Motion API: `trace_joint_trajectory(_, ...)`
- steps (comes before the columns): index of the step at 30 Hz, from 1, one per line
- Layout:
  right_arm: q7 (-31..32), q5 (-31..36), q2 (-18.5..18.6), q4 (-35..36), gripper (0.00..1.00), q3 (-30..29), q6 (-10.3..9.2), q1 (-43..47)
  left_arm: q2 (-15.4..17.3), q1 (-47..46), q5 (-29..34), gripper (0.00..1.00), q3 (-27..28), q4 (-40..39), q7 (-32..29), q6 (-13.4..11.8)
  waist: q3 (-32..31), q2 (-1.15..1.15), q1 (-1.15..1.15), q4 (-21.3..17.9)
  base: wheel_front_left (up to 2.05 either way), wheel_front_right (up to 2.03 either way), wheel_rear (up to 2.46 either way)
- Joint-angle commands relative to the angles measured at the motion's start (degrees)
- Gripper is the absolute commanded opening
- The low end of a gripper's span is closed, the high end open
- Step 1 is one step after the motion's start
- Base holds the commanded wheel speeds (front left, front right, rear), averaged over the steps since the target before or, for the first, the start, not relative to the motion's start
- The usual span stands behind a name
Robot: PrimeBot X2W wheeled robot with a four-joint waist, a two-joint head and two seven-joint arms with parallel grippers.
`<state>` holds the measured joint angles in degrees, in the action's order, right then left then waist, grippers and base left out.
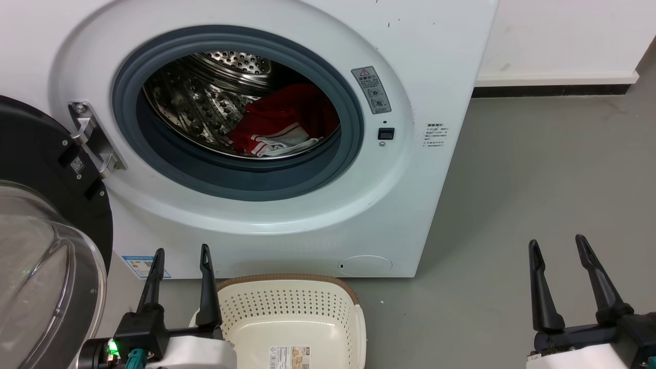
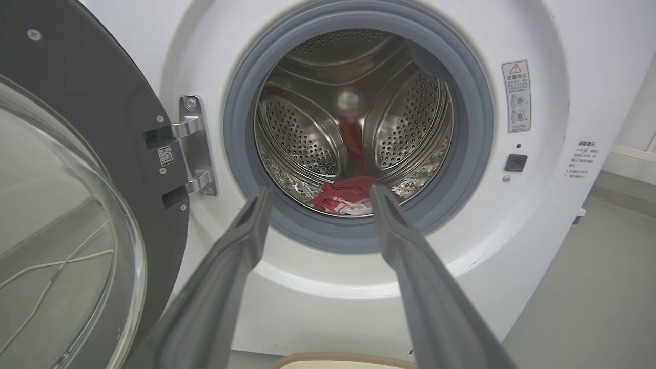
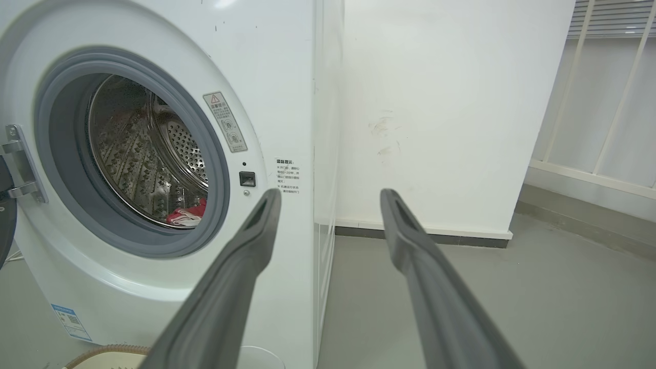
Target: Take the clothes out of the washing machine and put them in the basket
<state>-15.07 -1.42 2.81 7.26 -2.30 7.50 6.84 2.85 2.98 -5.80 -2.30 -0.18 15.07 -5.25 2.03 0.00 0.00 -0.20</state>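
Observation:
The white washing machine stands with its black-rimmed glass door swung open to the left. Red clothes with white trim lie at the bottom of the steel drum, also seen as clothes and clothes. The cream basket with a brown rim sits on the floor right in front of the machine, with nothing in it but a paper label. My left gripper is open beside the basket's left edge, well short of the porthole. My right gripper is open over bare floor to the right.
Grey floor stretches to the right of the machine. A white wall with a dark skirting runs behind. The open door takes up the space at the left, close to my left arm.

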Motion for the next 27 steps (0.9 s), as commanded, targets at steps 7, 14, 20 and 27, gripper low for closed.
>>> trace_joint_trajectory(7,-0.16,-0.67,0.13,-0.62,1.00,-0.13,-0.02,0.38,0.05,0.27,0.31,1.00,-0.16,0.38,0.16,-0.40,-0.09,0.00,0.00,0.03,0.00,0.00,0.00)
trace_joint_trajectory(14,-0.16,-0.64,0.13,-0.57,1.00,0.04,-0.02,0.24,0.04,0.43,0.06,1.00,-0.04,0.93,0.16,-0.16,-0.11,0.00,0.00,-0.02,0.00,0.00,0.00)
trace_joint_trajectory(20,-0.16,-0.58,0.13,-0.28,1.00,0.41,-0.02,-0.17,0.04,-0.58,-0.43,1.00,0.15,2.41,0.16,1.29,0.18,0.00,0.00,-0.33,0.00,0.00,0.00)
trace_joint_trajectory(27,-0.15,-0.47,0.11,0.53,1.00,0.83,-0.02,-1.98,0.71,-6.78,1.11,1.00,2.84,7.27,0.15,5.30,2.61,0.00,0.00,-2.29,0.00,0.00,0.00)
